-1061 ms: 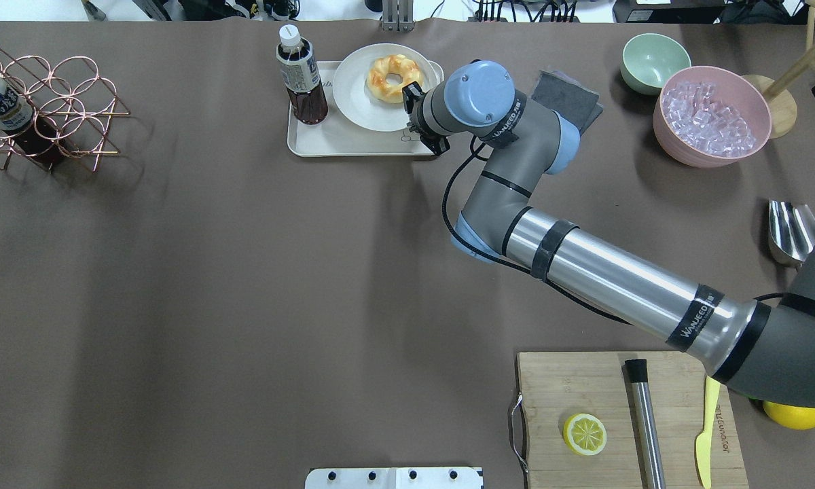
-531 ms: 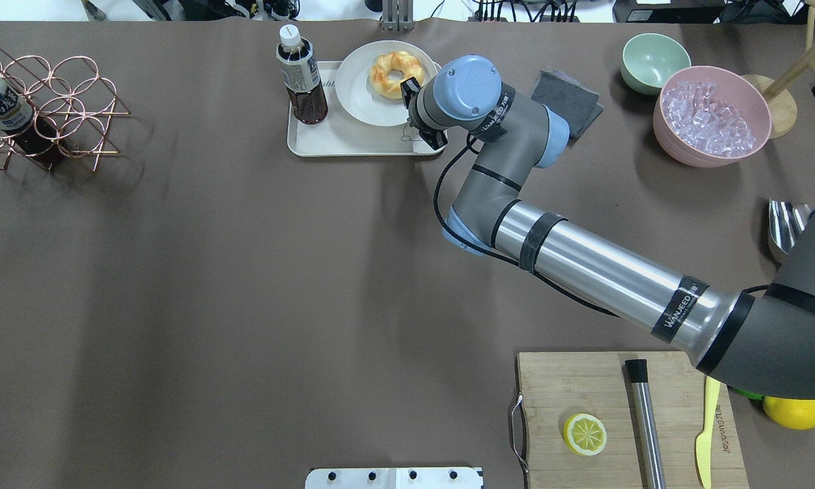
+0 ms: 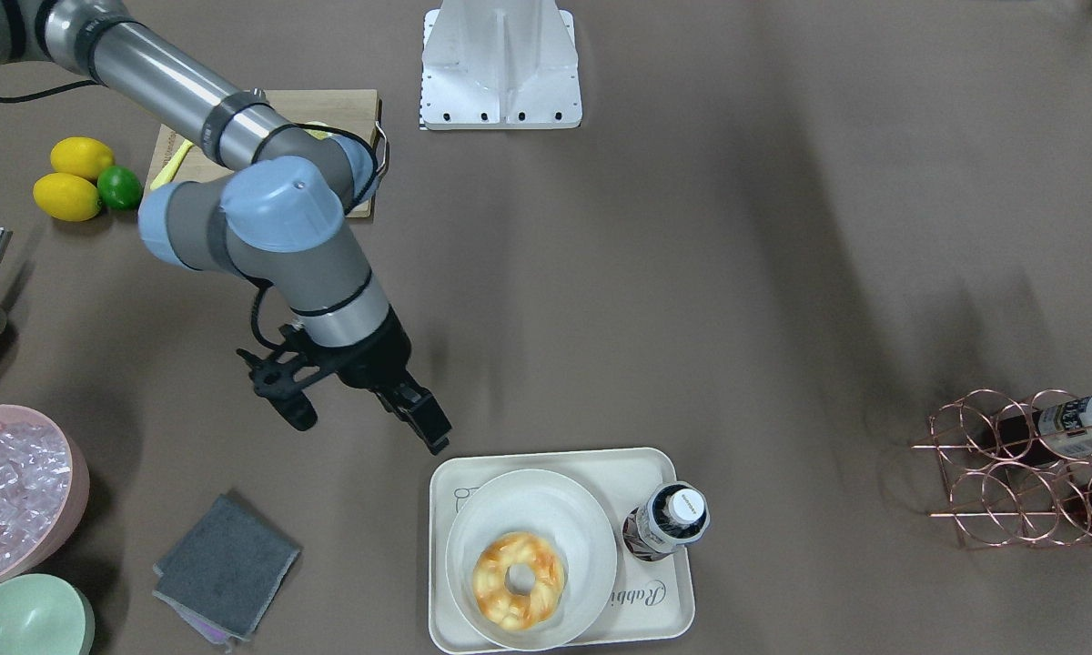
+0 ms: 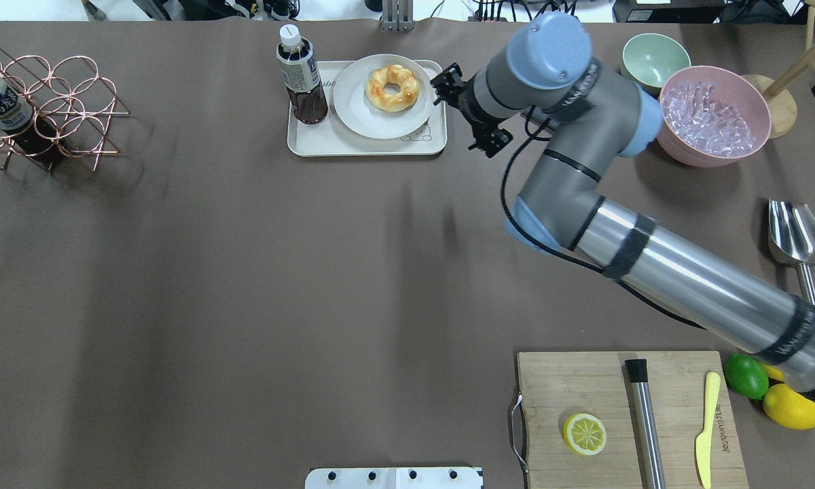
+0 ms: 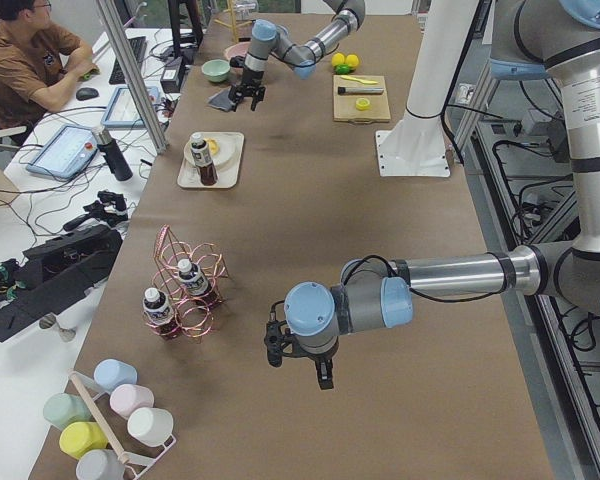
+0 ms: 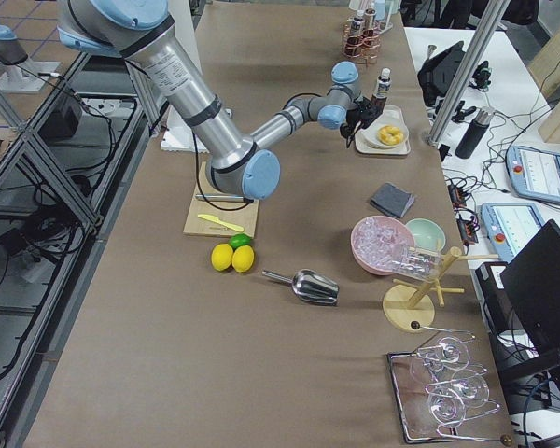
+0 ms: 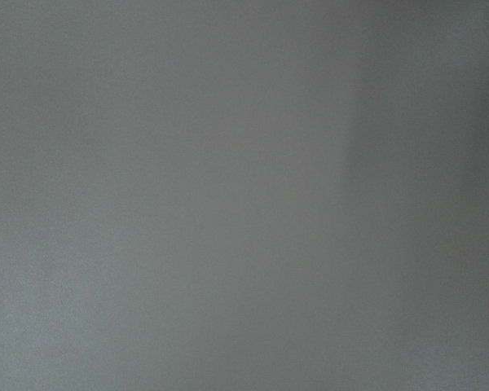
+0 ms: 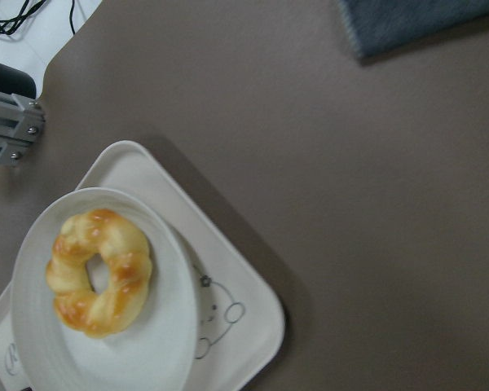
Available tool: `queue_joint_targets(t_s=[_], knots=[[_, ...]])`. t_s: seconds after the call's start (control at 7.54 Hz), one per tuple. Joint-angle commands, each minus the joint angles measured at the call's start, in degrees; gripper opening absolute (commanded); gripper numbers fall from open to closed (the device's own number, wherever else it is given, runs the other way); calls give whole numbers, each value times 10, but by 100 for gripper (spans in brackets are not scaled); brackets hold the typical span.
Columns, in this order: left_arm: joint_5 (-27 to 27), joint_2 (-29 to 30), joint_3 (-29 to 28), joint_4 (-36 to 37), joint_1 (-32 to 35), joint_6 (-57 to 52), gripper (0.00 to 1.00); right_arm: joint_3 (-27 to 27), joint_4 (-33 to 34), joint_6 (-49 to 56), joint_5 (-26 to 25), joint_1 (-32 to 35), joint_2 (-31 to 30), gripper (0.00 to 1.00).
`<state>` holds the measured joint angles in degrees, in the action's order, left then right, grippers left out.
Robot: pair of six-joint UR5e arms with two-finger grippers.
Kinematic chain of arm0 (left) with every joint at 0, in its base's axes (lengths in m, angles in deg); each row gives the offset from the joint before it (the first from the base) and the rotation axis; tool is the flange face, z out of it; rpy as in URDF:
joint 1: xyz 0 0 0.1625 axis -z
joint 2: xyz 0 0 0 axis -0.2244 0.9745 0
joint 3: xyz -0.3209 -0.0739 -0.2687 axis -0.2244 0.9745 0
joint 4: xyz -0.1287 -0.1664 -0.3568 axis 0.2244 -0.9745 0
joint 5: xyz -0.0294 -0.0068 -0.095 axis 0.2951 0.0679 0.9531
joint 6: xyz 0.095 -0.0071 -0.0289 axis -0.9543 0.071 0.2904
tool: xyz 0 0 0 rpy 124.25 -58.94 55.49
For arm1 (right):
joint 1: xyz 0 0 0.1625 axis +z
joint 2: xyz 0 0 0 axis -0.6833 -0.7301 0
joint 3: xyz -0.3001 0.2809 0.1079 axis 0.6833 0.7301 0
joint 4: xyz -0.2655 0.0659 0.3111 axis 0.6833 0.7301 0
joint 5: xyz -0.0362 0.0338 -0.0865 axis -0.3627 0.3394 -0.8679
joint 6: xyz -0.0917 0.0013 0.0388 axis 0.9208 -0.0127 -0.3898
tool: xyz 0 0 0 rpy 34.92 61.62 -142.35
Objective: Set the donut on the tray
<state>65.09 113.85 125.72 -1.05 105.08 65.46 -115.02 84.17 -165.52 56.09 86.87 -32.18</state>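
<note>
Already the donut [image 4: 393, 87] lies flat on the round white plate [image 4: 370, 119], which sits on the cream tray [image 4: 353, 145] beside a tea bottle [image 4: 301, 75]. We judge the placing done. Our right gripper [image 4: 467, 112] hangs just beside the tray's end, jaws spread wide and empty. Next we need only lift clear without clipping the rim. Our left gripper [image 5: 297, 362] shows from the side alone; it is empty, but we cannot tell whether it is open.
</note>
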Motion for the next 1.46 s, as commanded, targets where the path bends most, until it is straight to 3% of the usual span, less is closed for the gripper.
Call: queue_joint_targets(t_s=[0.0,0.27,0.53,0.93,1.33], knots=[[0,0,-4,0,0,1,98,-178,65,166,100,60,-166,100],[1,-10,-1,-1,0,0,98,-243,62,338,200,144,-300,100],[2,-12,-1,-1,-1,0,98,-246,62,508,275,243,-391,100],[2,-17,-1,-2,-1,-2,98,-237,67,741,300,317,-506,100],[0,-16,-5,-2,-3,-3,98,-199,96,880,293,339,-526,100]])
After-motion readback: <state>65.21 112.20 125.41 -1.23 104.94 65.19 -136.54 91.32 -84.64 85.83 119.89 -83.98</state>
